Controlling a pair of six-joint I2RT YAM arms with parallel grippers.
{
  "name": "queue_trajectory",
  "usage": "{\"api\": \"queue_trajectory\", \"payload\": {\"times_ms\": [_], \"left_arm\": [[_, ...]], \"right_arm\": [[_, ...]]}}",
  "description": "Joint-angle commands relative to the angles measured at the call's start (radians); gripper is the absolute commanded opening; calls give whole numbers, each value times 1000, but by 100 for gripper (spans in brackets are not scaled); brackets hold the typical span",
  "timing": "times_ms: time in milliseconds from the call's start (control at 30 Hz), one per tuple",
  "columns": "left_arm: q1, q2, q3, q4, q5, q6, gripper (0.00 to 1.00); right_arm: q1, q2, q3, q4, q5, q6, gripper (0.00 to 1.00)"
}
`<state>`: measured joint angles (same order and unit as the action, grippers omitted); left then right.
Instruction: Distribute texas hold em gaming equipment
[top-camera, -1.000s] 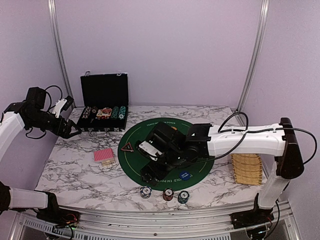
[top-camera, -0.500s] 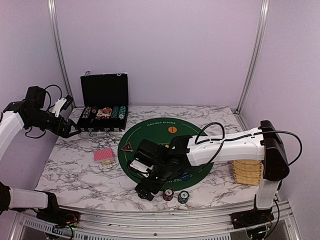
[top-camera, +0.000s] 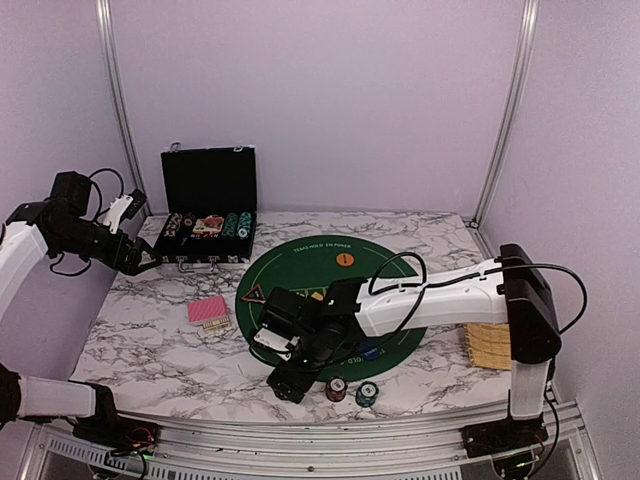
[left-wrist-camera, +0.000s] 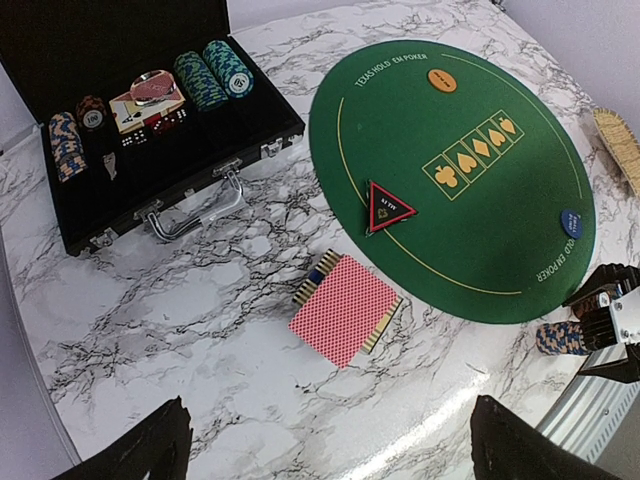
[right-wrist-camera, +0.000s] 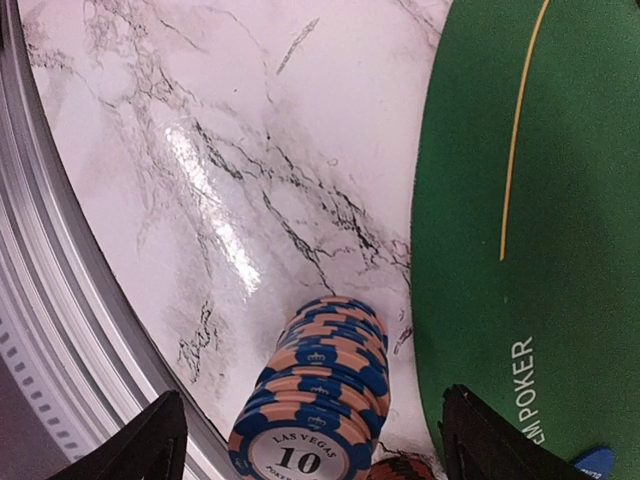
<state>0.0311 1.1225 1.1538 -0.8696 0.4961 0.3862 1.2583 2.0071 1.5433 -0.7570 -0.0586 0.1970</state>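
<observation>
R gripper (right-wrist-camera: 308, 425), moved off mat (right-wrist-camera: 520, 200) centre, now straddles blue-striped chip stack (right-wrist-camera: 325, 365), jaws apart & narrowing, not yet gripping; pickup for distribution prob. next.

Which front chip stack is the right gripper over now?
The leftmost: the blue-and-orange-edged stack marked 10, between the right gripper's fingers. The red stack and teal stack stand to its right.

From above, the right end effector (top-camera: 289, 377) covers the blue-and-orange chip stack (right-wrist-camera: 322, 395) at the green mat's (top-camera: 310, 262) near edge. The right wrist view's bottom edge cuts that stack, a second stack (right-wrist-camera: 398, 470) beside it, and the blue marker button (right-wrist-camera: 602, 464) on the mat. The left wrist view crops the woven tray (left-wrist-camera: 620, 148) right of the mat.
</observation>
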Motion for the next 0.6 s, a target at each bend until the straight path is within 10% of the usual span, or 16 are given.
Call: {"api": "queue_trajectory", "payload": {"times_ms": [0,567], "left_arm": [[-3,-13,30,-34,-4,11,99],[-3,-11,34,-39,-13,22,99]], "right_arm": [[4,13,52,5,25,-9,84],[-19,24,46,24,19,-17,70]]}}
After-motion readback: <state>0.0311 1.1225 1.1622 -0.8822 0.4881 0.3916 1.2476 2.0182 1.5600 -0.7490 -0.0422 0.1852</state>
